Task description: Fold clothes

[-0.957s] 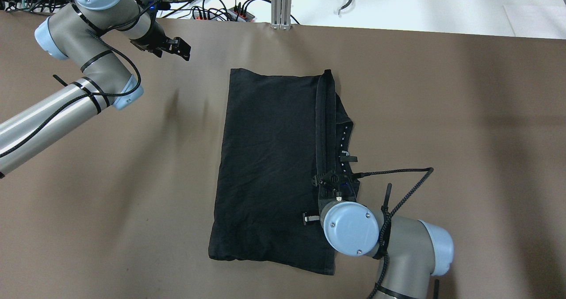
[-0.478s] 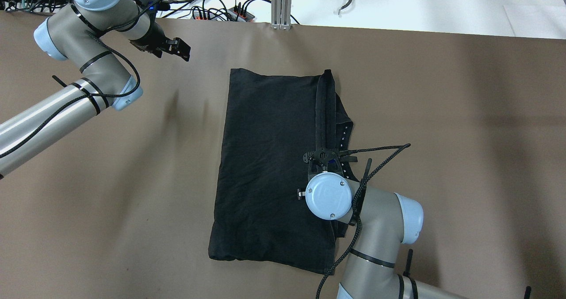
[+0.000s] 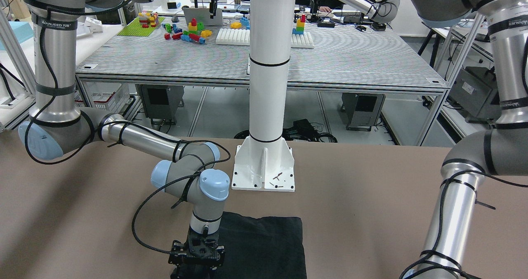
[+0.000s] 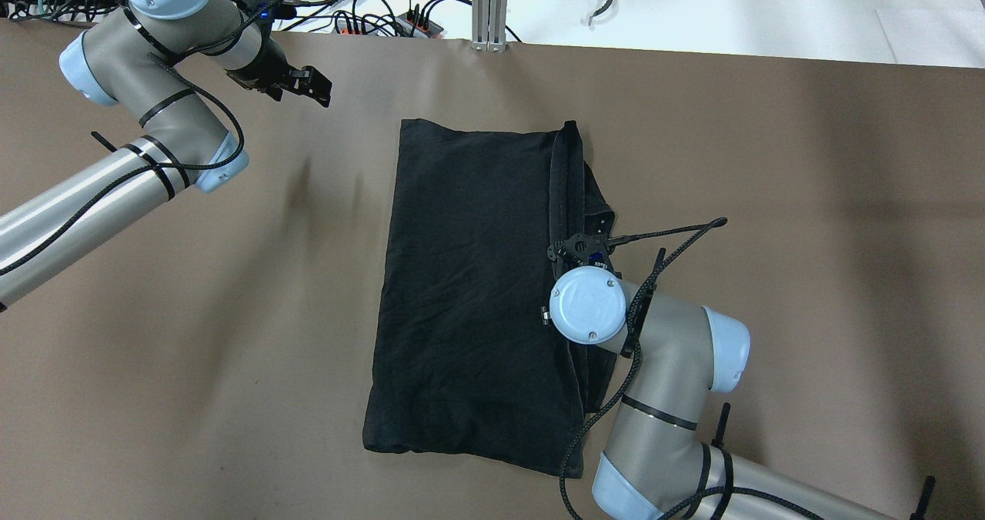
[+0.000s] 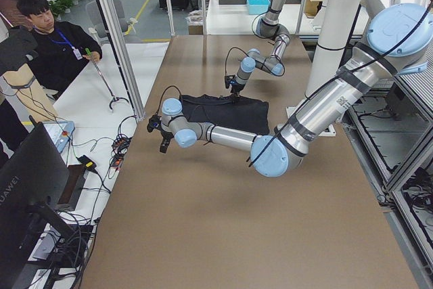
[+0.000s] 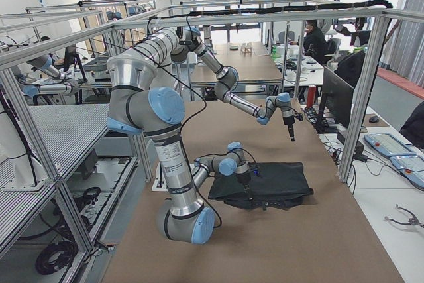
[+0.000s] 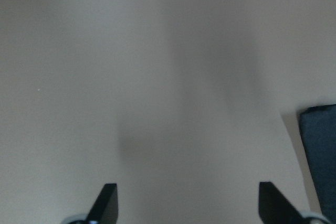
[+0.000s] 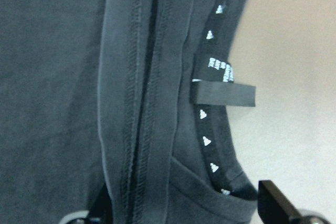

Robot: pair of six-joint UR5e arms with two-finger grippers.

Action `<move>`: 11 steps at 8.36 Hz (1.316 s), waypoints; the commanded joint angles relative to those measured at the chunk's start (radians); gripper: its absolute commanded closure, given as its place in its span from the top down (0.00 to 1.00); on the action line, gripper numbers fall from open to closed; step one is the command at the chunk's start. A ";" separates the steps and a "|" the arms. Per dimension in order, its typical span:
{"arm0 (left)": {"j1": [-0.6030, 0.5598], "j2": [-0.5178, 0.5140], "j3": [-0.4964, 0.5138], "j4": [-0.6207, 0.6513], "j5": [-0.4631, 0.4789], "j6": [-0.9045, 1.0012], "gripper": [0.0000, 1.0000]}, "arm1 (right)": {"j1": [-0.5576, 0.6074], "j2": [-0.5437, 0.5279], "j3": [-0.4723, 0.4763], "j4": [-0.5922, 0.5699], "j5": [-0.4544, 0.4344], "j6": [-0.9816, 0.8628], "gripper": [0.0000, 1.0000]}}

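The black cloth point(image 4: 469, 289) lies flat on the brown table, folded into a tall rectangle. Hemmed edges and a neckband with white marks point(image 8: 207, 98) show along its right side. My right gripper point(image 4: 581, 247) hovers open over that right edge, pointing down, with its jaws wide in the right wrist view point(image 8: 189, 208). It also shows in the front view point(image 3: 198, 254) over the cloth point(image 3: 268, 242). My left gripper point(image 4: 308, 89) is open and empty over bare table at the far left. A cloth corner point(image 7: 320, 150) shows at the right edge of its wrist view.
The white pole's base plate point(image 3: 264, 167) stands on the table's robot side. Cables and power strips point(image 4: 385, 12) lie past the table's far edge. A person point(image 5: 54, 38) sits beyond that edge. Brown table point(image 4: 808, 197) surrounds the cloth.
My right arm has moved along the cloth's right edge toward the table's far side, staying open. The left arm and the cloth have not moved.
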 commanded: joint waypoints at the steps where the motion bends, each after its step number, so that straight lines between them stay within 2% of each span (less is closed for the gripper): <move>1: 0.000 0.000 0.001 0.000 0.000 0.000 0.94 | 0.060 -0.080 0.012 0.003 0.091 -0.087 0.94; 3: 0.000 -0.002 0.001 0.001 0.000 0.000 0.94 | 0.079 -0.098 0.053 0.002 0.094 -0.088 0.94; 6: 0.011 -0.003 0.003 0.002 0.000 0.000 0.94 | 0.136 0.008 0.046 -0.006 0.105 -0.084 0.94; 7: 0.011 -0.003 0.001 0.002 0.000 0.000 0.94 | 0.142 0.055 0.000 -0.003 0.105 -0.073 0.94; 9: 0.012 -0.002 0.001 0.002 0.000 0.000 0.94 | 0.164 0.199 -0.203 0.020 0.105 -0.059 0.94; 11: 0.012 -0.002 0.001 0.002 0.000 0.000 0.94 | 0.191 0.228 -0.380 0.199 0.102 -0.059 0.94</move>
